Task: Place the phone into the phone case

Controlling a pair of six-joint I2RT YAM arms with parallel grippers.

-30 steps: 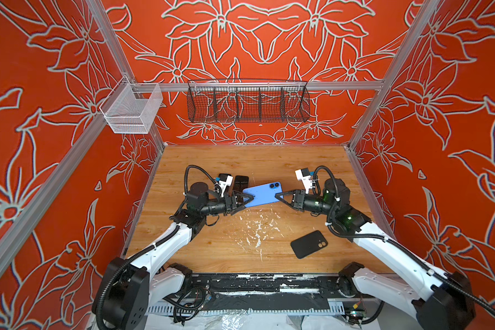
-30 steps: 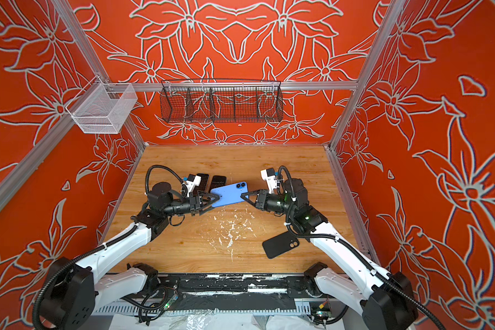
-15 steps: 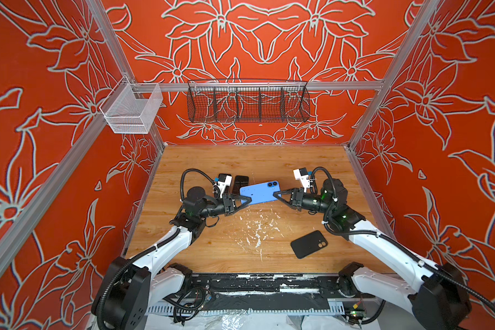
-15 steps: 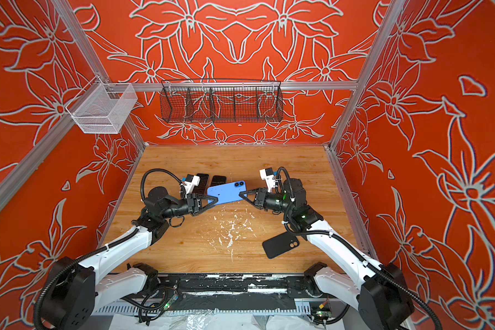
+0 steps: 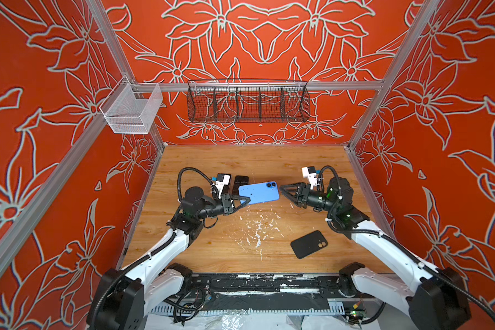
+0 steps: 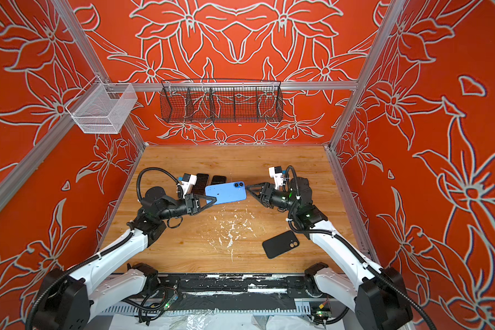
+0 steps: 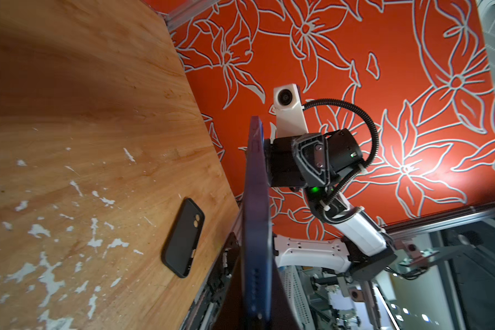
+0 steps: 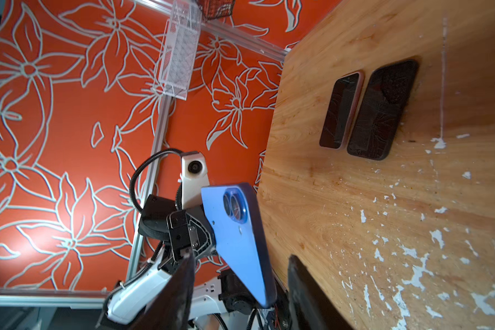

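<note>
A blue phone (image 5: 259, 193) (image 6: 226, 193) hangs level above the wooden table, back side up with its two camera lenses toward the right. My left gripper (image 5: 247, 200) (image 6: 215, 199) (image 7: 256, 303) is shut on the phone's left end; in the left wrist view the phone (image 7: 256, 228) shows edge-on between the fingers. My right gripper (image 5: 283, 194) (image 6: 250, 192) (image 8: 240, 257) stands open at the right end, its fingers apart on either side of the phone (image 8: 235, 234) without touching it. The black phone case (image 5: 309, 244) (image 6: 280, 244) (image 7: 183, 237) lies flat at the front right.
Two dark phones (image 5: 240, 183) (image 8: 342, 110) (image 8: 382, 111) lie side by side on the table behind the left gripper. A black wire basket (image 5: 247, 103) hangs on the back wall, a white mesh basket (image 5: 130, 110) on the left wall. White flecks mark the table's middle.
The left gripper has kept hold of the phone's left end. The right gripper has opened and let go of the right end. The phone has shifted slightly left.
</note>
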